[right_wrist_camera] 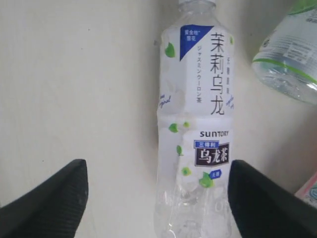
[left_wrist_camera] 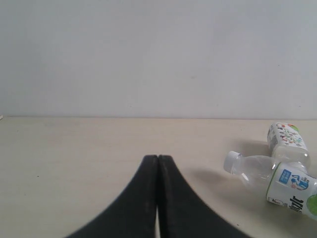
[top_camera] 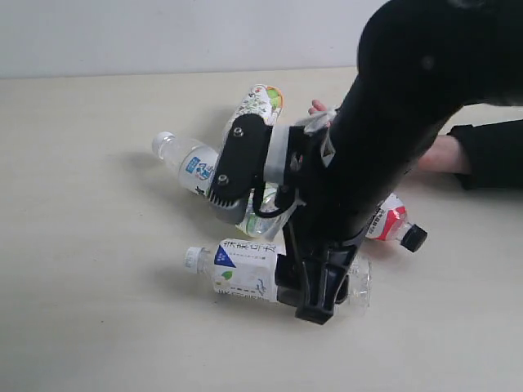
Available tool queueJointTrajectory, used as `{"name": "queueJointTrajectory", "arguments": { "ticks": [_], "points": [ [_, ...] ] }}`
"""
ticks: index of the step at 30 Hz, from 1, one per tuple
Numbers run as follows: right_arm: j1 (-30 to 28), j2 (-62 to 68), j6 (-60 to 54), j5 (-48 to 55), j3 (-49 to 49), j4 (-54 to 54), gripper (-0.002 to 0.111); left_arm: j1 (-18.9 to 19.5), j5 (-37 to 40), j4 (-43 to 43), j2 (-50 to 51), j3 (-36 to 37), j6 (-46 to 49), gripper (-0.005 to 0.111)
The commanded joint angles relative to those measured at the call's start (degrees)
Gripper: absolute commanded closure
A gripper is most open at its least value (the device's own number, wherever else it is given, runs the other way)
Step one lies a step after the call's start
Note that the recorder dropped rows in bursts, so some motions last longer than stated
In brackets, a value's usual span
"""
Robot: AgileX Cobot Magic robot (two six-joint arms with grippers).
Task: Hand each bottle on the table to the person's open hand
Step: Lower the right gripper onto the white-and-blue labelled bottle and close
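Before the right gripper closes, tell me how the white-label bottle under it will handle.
The white-label bottle lies on its side on the table, so it will probably roll if nudged off-centre. Its clear plastic looks thin and empty, so likely light and easily dented. The glossy label may be slippery.

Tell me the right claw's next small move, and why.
Probably lower the right claw onto the white-label bottle and close. Its jaws stand wide open on either side of that bottle, which lies flat on the table, not gripped yet.
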Motion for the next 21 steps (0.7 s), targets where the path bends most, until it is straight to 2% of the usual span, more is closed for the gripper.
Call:
{"name": "queueJointTrajectory", "arguments": {
  "ticks": [1, 5, 11, 21],
  "points": [
    [1.7, 2.9, 2.3, -2.4, -0.4, -4.6, 0.031, 0.0, 0.1, 0.3, -0.4, 0.2, 0.1, 0.107],
    [1.7, 5.9, 6.7, -4.5, -0.4, -8.8, 0.03, 0.0, 0.1, 0.3, -0.4, 0.2, 0.1, 0.107],
    [1.7, 9.9, 8.5, -7.2, -0.5, -11.9, 0.022, 0.0, 0.1, 0.3, -0.4, 0.2, 0.1, 0.107],
    [1.7, 16.1, 8.6, -10.8, -0.5, -13.2, 0.023, 0.0, 0.1, 0.3, -0.4, 0.2, 0.1, 0.107]
  ]
}}
